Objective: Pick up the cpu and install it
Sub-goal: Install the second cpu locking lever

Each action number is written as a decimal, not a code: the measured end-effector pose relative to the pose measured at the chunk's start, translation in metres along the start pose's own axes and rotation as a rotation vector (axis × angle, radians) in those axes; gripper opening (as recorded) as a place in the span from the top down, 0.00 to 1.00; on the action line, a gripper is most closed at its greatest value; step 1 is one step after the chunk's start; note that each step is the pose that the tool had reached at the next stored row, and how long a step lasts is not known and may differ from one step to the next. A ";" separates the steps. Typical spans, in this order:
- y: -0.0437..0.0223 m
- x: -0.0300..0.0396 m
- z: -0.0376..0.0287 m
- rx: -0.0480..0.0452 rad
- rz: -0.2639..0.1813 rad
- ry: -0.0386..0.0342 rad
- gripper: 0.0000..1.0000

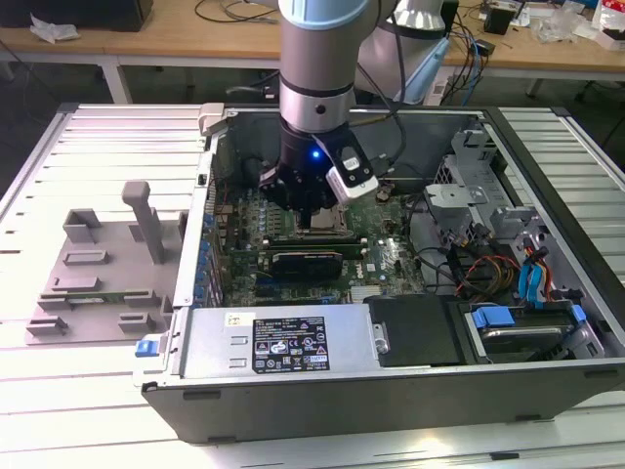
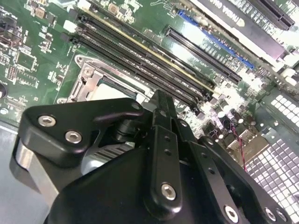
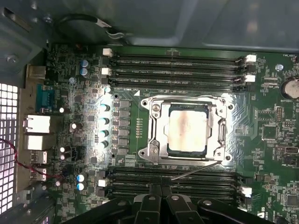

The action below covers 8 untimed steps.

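Squarely inside the metal socket frame (image 3: 187,130): flat, smudged silvery cpu (image 3: 188,128).

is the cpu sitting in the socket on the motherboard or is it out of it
In. In the first wrist view the cpu lies flat inside the metal socket frame, its silvery top facing up, frame around all four sides.

One cpu (image 3: 188,127), one socket frame (image 3: 156,133), one computer case (image 1: 391,391).
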<state>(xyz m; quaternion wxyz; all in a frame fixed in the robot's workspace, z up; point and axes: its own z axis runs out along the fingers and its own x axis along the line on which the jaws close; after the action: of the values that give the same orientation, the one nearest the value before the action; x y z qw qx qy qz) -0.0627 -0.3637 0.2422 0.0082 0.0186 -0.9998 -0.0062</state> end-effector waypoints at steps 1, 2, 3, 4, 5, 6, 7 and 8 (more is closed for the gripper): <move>-0.0006 -0.0006 0.0011 -0.0008 0.000 0.0031 0.89; -0.0008 -0.0008 0.0022 -0.0017 0.000 0.0066 0.89; -0.0008 -0.0008 0.0032 -0.0025 0.000 0.0088 0.89; -0.0009 -0.0008 0.0038 -0.0062 0.000 0.0091 0.89; -0.0008 -0.0009 0.0052 -0.0156 0.000 0.0086 0.89; -0.0009 -0.0008 0.0075 -0.0180 0.000 0.0084 0.89; -0.0009 -0.0009 0.0088 -0.0180 0.000 0.0085 0.89; -0.0009 -0.0010 0.0101 -0.0180 0.000 0.0085 0.89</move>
<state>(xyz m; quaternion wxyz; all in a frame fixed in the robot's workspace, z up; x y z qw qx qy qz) -0.0619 -0.3645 0.2321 0.0126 0.0186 -0.9996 -0.0151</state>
